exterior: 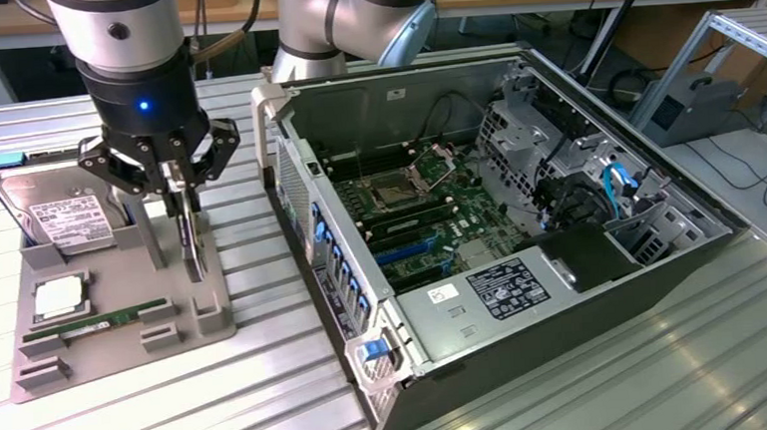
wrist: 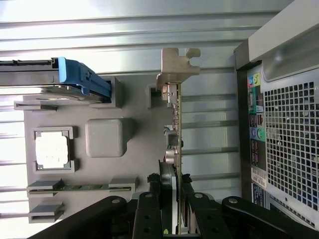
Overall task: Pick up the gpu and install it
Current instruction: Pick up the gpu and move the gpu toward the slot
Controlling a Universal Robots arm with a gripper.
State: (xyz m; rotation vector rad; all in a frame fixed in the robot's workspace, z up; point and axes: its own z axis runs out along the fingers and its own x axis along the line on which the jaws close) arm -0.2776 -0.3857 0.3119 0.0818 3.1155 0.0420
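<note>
- Toward the tabletop's (exterior: 274,382) edge on the exterior view's left, a grey tray (exterior: 124,341) carries a hard drive (exterior: 63,210), a processor chip (exterior: 62,295) and a memory stick (exterior: 97,320).
- At the tray's side nearest the computer case (exterior: 520,257), the gpu (exterior: 193,237) hangs on edge from the claw, clear of its slots, its metal bracket (wrist: 177,62) at the far end.
- The claw (exterior: 175,183) straddles the gpu's top edge, half closed, pads apparently pressed on both faces: holding the gpu.
- To do the pick well, I judge the grip should stay centred and square, and any lift should run straight up, so the thin gpu doesn't tilt.
- The case lies open, motherboard (exterior: 417,208) exposed.
</note>
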